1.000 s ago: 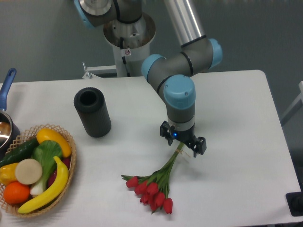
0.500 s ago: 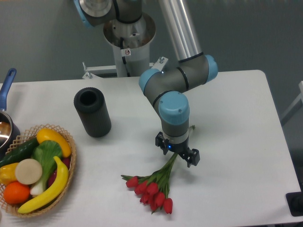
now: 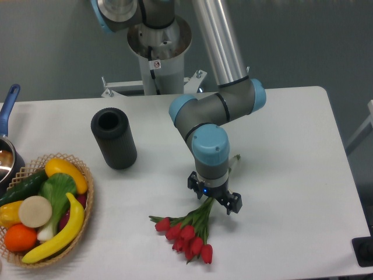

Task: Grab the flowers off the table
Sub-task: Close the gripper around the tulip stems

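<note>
Lying near the front edge of the surface (image 3: 291,146), the flowers (image 3: 187,233) point their red buds near-left. Directly above their stems hangs the tool (image 3: 213,198), fingers apart. Farther left stands a black cylinder (image 3: 113,139).

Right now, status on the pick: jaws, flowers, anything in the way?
Gripper low over green stems, jaws open. Bunch of red tulip flowers flat on white table. Black cylinder and wicker basket well left, nothing blocking.
</note>
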